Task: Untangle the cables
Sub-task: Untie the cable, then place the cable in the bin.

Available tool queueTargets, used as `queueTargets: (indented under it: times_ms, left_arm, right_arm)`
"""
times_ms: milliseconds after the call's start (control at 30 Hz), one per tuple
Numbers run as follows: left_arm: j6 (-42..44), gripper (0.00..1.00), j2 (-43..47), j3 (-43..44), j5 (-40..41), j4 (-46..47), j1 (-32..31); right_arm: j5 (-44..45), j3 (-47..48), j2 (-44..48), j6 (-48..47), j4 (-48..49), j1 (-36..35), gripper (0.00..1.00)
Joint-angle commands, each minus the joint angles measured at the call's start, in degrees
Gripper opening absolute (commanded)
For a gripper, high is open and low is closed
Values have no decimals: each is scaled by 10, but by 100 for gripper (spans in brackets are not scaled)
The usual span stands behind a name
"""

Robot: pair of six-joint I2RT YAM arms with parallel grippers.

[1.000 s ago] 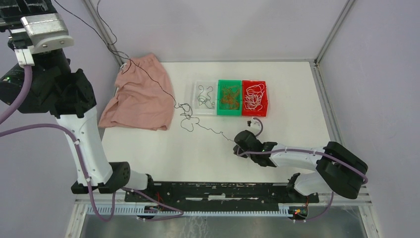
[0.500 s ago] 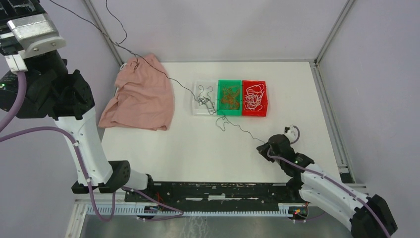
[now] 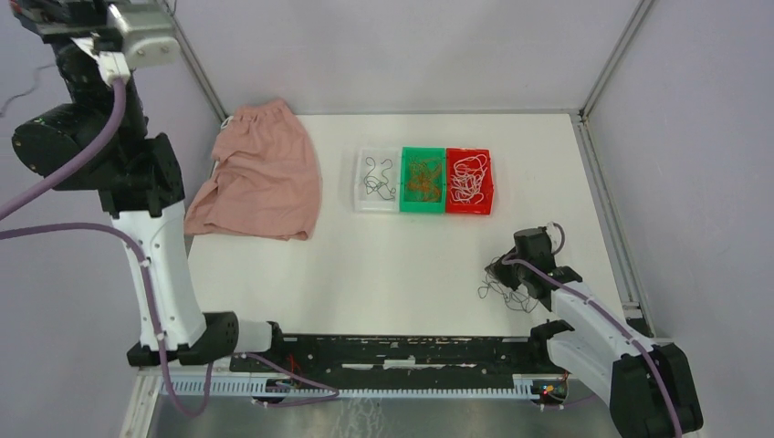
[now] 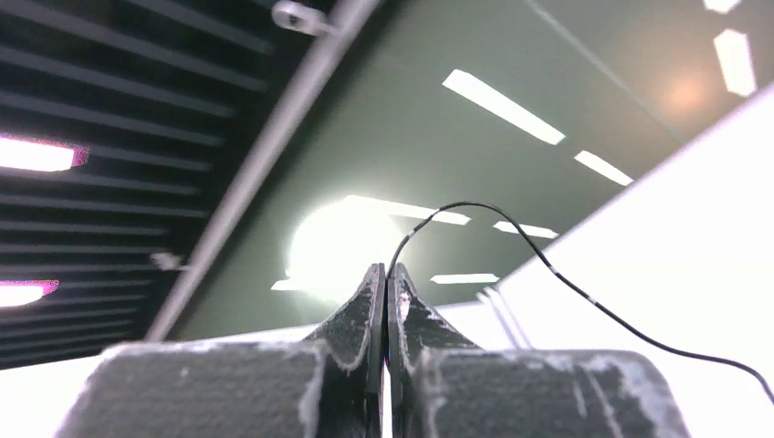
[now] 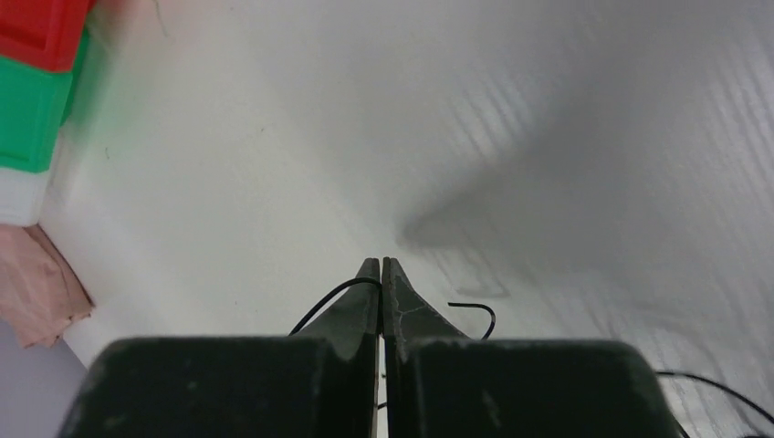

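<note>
Both clenched on black cable (image 4: 548,264): left end effector (image 4: 385,283), right end effector (image 5: 381,274); lower-right slack (bunched on the bench (image 3: 383,265)) may re-knot if tugged.

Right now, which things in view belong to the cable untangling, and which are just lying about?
Job:
- black cable, pinched in the left fingers
- black cable clump, gripped by the right fingers
- sorted cables in the clear tray, green tray and red tray

Lying about:
- pink cloth
</note>
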State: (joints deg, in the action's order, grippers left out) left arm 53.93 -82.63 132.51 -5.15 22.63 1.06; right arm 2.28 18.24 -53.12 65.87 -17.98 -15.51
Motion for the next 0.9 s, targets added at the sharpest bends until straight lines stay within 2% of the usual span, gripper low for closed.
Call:
queueTargets:
  times_ms: [0,233,367,500,700,867]
  left_arm:
    - [-67,3,122,-168,-137,-51,3]
    - [-167,3,215,-359,-278,-173,3]
    - [-203,3,243,-455,-364,-188,2]
    - [-238,3,247,-508,-432,-188,-7]
    - [-231,3,220,-541,-393,-179,-68]
    - [-230,3,174,-527,-352,-158,-117]
  right_arm:
    - [-50,30,14,-52,47,-2,0]
    - [-109,56,34,-82,75,-29,0]
    - [-152,70,31,-78,120,-38,0]
    - [-186,93,7,-81,176,-55,0]
    - [-235,116,-26,-67,251,-68,0]
    - [-245,124,-36,-65,276,-73,0]
